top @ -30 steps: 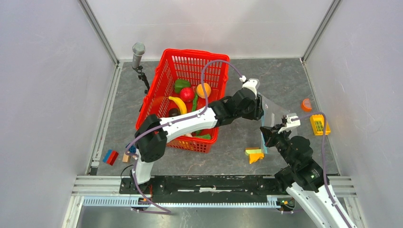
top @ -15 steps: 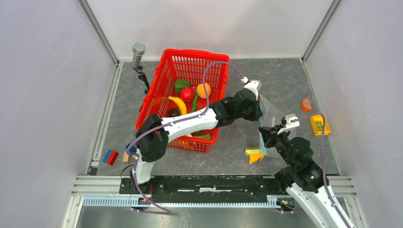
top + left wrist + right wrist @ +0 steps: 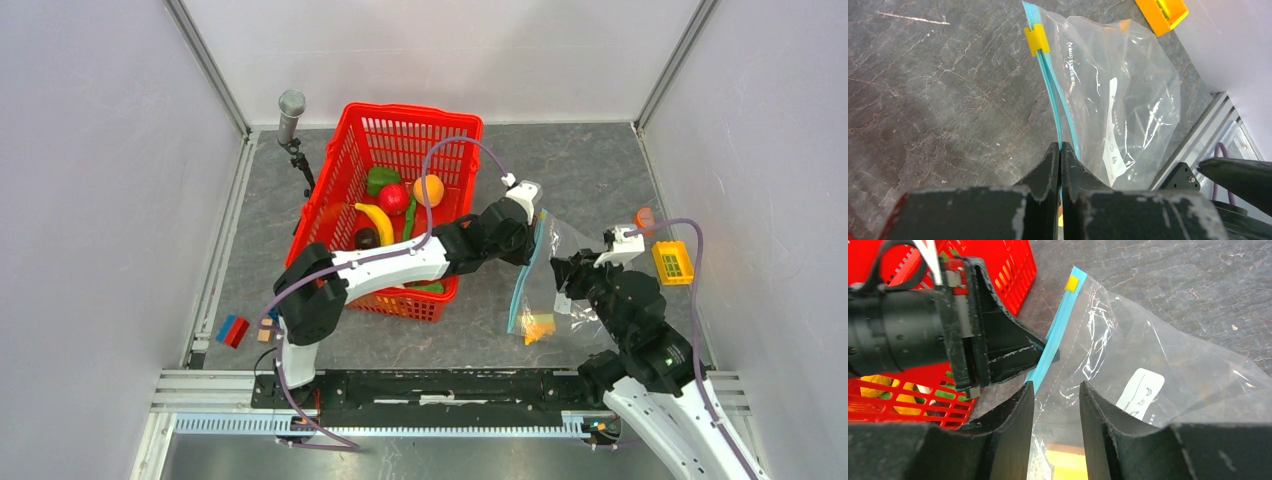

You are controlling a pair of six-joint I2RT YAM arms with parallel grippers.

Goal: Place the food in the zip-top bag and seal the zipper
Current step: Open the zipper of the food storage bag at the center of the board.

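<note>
Okay, I'm watching the left gripper [image 3: 530, 240] first: its jaws are pressed together on the zipper [image 3: 1050, 85], pinching the blue strip partway along. The zip-top bag [image 3: 560, 270] hangs from that pinch over the table [image 3: 590, 170], right of the red basket [image 3: 400, 120], with its mouth edge facing the basket. A yellow slider [image 3: 1036, 40] sits at the far end of the strip.

The right gripper [image 3: 1055, 390] has its jaws spread, with a clear gap between them. The bag's film shows in that gap, just below the left gripper's tip. I can't tell whether either finger touches the plastic.

For room, there is bare stone behind the bag up to the rear wall. Toward the right wall the space is tighter, with a yellow crate [image 3: 672, 262] and a small orange piece [image 3: 645, 215] standing there. The basket's right wall is just beside the bag, and the left arm crosses over its near corner.

As for contents, the basket holds the food: a banana [image 3: 377, 220], an apple [image 3: 393, 198], an orange [image 3: 429, 189], a green pepper [image 3: 380, 178] and a dark eggplant [image 3: 366, 238]. Through the bag's lower corner I see a yellow-orange block [image 3: 540, 325], and I can't tell whether it lies inside or beneath.
</note>
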